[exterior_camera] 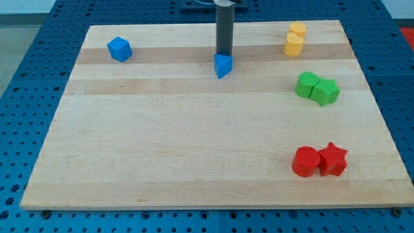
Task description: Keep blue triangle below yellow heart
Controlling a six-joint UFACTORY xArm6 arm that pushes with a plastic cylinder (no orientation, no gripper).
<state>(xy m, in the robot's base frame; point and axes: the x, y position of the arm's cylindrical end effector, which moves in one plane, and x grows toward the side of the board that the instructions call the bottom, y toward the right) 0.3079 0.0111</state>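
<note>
The blue triangle (222, 66) lies near the top middle of the wooden board (194, 142). My tip (224, 54) stands right at its upper edge, touching or nearly touching it. Two yellow blocks sit at the top right, stacked close together: the upper one (297, 29) and the lower one (294, 44). I cannot tell which of them is the heart. The blue triangle is left of both and a little lower in the view.
A blue cube-like block (119, 49) sits at the top left. Two green blocks (308, 85) (325, 92) touch at the right. A red cylinder (305, 161) and a red star (333, 159) touch at the bottom right.
</note>
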